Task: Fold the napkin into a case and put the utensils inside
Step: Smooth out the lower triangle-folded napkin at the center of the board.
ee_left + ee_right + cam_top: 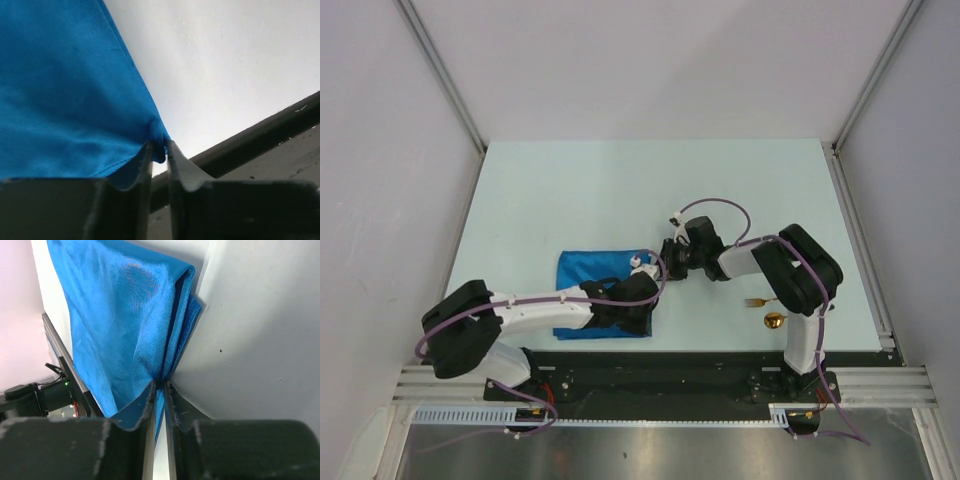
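Okay, nearest first. The spoon [775, 320] lay by the right arm's base, well to the right of both sets of jaws, with its gold bowl showing. The fork [755, 301] lay just beyond it, close beside; touching or not, couldn't tell.

Next out was the left gripper [160, 150]. Its jaws were nearly closed, pinching what looked like a corner of the blue napkin [65, 90], with a small bunch of cloth nipped between the tips. From the pinch the cloth spread up and to the left of the jaws. White table [225, 65] showed to their right.

Farther out was the right gripper [160, 386]. Its jaws were narrow too, clamped on the napkin's edge. Several layers of cloth were stacked at the pinch, so the napkin looked folded over. The fabric ran ahead and left of those jaws, with table to their right.

From above, both grippers sat close together at the napkin's right side. The rest of the cloth lay on the table to the left of both.
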Controlling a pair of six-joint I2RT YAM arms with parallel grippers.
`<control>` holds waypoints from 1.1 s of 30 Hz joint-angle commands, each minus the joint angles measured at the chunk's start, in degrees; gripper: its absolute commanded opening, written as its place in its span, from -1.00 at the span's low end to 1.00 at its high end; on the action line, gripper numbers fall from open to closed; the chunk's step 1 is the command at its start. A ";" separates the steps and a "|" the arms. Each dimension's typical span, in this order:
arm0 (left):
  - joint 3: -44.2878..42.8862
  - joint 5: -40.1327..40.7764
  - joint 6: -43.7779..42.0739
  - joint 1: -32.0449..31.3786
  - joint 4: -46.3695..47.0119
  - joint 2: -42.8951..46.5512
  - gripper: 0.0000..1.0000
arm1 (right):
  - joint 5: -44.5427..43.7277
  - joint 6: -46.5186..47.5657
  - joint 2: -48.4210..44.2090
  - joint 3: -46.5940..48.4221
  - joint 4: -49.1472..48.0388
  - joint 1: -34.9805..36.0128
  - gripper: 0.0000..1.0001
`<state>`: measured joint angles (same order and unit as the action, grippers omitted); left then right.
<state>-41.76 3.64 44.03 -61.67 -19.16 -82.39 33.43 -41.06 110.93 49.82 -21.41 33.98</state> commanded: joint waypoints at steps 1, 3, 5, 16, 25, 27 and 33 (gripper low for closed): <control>-2.54 0.39 -0.26 -0.47 -3.59 1.87 -0.43 | -0.04 1.42 -0.54 -0.34 2.85 -1.28 -0.54; -3.59 1.28 -1.13 -0.47 -7.62 6.17 -0.14 | -0.82 3.52 -2.99 -0.78 7.06 -2.33 -0.37; -4.38 1.11 -1.40 -0.47 -9.49 12.74 0.06 | -1.70 8.15 -7.38 -0.43 14.33 -2.69 -0.17; -5.44 -20.76 -8.08 31.42 -10.28 23.51 0.00 | -4.52 7.50 -20.93 -0.42 26.26 11.09 0.21; -5.62 -23.24 -10.28 39.43 -11.60 21.57 -0.02 | -11.81 -1.21 -24.63 -6.49 25.28 19.63 -0.03; -5.35 -23.68 -10.37 40.40 -11.52 21.74 -0.02 | -12.16 -1.83 -23.23 -6.58 24.49 21.39 0.00; -4.91 -23.85 -10.98 41.54 -12.13 22.89 -0.01 | -13.39 -2.62 -19.71 -5.70 22.11 22.71 -0.05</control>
<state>-46.35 -18.52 34.92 -20.99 -31.00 -60.82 22.26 -42.24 89.12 43.24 3.29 56.16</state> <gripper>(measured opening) 0.493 0.495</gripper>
